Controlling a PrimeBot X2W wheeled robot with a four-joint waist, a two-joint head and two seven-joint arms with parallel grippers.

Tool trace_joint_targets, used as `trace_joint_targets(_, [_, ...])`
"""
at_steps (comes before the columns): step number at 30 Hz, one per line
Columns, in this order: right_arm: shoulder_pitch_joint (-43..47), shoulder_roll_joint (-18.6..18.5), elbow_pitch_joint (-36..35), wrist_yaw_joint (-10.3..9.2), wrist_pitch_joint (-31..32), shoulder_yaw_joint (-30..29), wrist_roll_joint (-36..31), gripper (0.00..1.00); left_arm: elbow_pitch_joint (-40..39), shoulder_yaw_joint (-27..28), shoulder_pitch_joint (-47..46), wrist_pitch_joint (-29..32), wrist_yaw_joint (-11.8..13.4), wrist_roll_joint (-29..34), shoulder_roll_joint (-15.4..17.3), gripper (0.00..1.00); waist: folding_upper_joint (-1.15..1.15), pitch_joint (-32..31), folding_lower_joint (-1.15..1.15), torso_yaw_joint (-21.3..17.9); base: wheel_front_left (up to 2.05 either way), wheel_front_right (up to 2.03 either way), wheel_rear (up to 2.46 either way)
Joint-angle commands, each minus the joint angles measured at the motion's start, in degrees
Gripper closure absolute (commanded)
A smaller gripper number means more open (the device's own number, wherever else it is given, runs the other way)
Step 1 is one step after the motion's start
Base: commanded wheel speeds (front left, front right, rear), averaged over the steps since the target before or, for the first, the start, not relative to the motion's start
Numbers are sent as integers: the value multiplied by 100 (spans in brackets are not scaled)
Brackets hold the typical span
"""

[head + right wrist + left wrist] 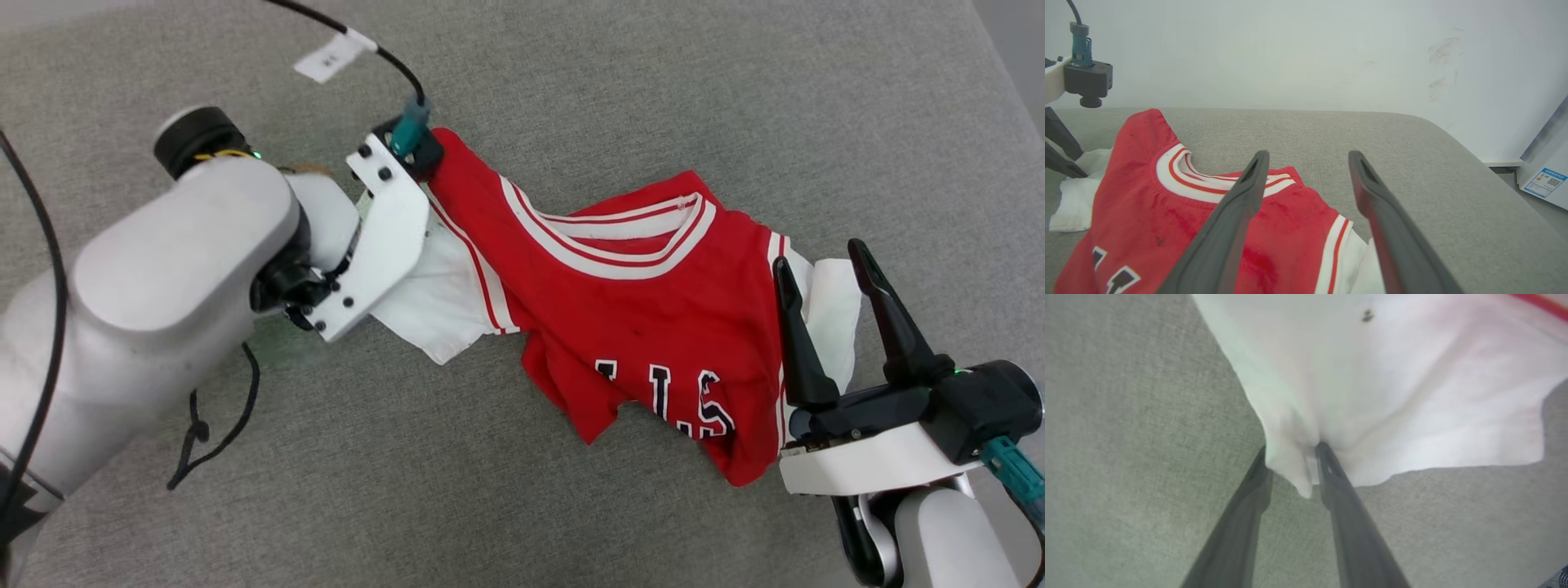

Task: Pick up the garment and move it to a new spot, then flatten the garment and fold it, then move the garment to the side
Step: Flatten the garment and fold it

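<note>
Left gripper pinches a fold of white sleeve between its tips; beyond them the garment lies rumpled on the grey cushion, stretching away to the right gripper, whose fingers stand spread over the far sleeve, gripping nothing; likely the flattening step; next, the left must draw its sleeve out to the left, while the right stays open; one garment, two sleeves, two grippers.

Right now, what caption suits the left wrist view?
The left gripper, with long dark fingers, pinches a bunched white sleeve of the red basketball-style T-shirt over grey woven upholstery.
</note>
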Motion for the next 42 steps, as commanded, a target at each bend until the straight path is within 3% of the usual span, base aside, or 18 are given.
trace_joint_targets(1, [-68,30,29,-4,-12,17,27,0,52,-132,285,-14,-1,23,35,100,0,-69,0,36,0,0,0])
trace_joint_targets(7, [119,26,141,-4,-12,-81,-30,0,-245,-82,295,-614,-1,-331,132,100,0,-525,0,284,0,0,0])
trace_joint_targets(18, [494,26,185,-4,-12,-244,-95,0,-835,-79,504,-996,-1,-993,1188,100,0,-1080,0,951,0,0,0])
trace_joint_targets(22, [486,26,184,-4,-13,-240,-141,0,-587,-78,631,-1020,44,-1029,1509,100,0,-1000,0,985,0,0,0])
trace_joint_targets(27, [379,27,194,-4,-13,-219,-144,0,-31,-37,934,-1286,276,-1133,1693,100,0,-779,0,852,0,0,0])
trace_joint_targets(33, [352,27,227,-4,-13,-228,-91,0,657,-51,1322,-1870,386,-921,1571,100,0,-625,0,729,0,0,0])
trace_joint_targets(34, [359,27,236,-4,-13,-236,-87,0,753,-48,1390,-1980,385,-947,1493,84,0,-630,0,730,0,0,0])
trace_joint_targets(35, [379,27,240,-4,-13,-257,-88,0,813,-54,1420,-2111,350,-929,1410,51,0,-649,0,746,0,0,0])
trace_joint_targets(36, [411,27,253,-4,-13,-279,-84,0,877,-41,1409,-2300,321,-845,1333,0,0,-676,0,770,0,0,0])
trace_joint_targets(42, [594,26,293,-4,-12,-406,-69,0,1157,-2,1177,-2660,149,-732,1129,0,0,-972,0,1021,0,0,0])
